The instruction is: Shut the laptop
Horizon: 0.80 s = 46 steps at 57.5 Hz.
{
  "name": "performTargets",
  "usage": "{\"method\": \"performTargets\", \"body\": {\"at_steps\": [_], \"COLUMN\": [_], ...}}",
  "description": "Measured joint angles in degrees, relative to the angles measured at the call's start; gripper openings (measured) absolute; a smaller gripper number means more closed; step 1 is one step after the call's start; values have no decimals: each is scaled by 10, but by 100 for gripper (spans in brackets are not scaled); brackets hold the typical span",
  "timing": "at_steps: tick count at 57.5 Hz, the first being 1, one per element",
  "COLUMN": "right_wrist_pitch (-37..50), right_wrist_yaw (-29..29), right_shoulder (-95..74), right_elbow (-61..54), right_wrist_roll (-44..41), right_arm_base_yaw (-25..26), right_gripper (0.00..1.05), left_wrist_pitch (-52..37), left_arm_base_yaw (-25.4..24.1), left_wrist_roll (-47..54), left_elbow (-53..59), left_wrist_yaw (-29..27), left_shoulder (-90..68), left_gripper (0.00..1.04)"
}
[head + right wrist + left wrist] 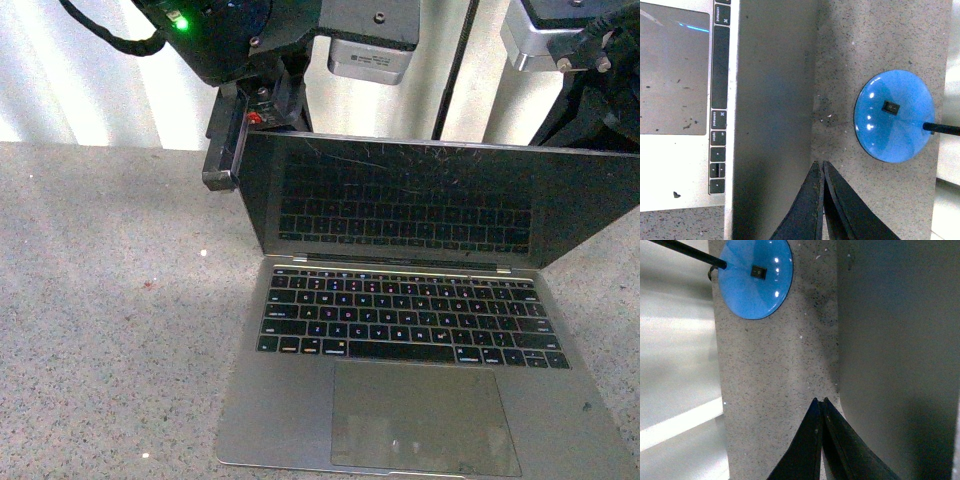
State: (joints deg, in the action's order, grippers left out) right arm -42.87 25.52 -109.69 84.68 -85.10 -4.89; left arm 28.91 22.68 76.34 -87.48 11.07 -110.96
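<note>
The laptop (pixel 415 425) lies open on the speckled grey table, its scratched black screen (pixel 420 200) leaning forward over the black keys. My left gripper (pixel 222 150) is shut and empty, behind the lid's upper left corner. In the left wrist view its fingertips (pixel 820 401) lie right next to the plain silver lid (pixel 900 360). My right gripper (pixel 820 163) is shut and empty behind the lid (pixel 772 115), with its tips by the lid's edge. The keys and trackpad (pixel 672 75) show beyond it. In the front view the lid hides the right gripper's fingers.
A round blue disc with a small black switch and a black rod stands on the table behind the laptop (pixel 755 277), also in the right wrist view (pixel 894 116). Grey table (pixel 110 300) stretches left of the laptop. White vertical panels stand at the back.
</note>
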Motion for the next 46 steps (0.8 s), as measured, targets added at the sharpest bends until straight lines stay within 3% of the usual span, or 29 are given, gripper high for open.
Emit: {"method": "performTargets", "body": {"at_steps": [46], "right_wrist_pitch": [29], "right_wrist_yaw": [-3], "right_shoulder": [1], "right_elbow": [-69], "right_wrist_roll": [4], "right_arm_base_yaw": [-10], "right_gripper": [3], "left_wrist_pitch": [-28], "left_arm_base_yaw": [28], "left_wrist_roll": [-3], "left_elbow": [73], "left_wrist_yaw": [5], "left_shoulder": [28], "left_gripper": [4]}}
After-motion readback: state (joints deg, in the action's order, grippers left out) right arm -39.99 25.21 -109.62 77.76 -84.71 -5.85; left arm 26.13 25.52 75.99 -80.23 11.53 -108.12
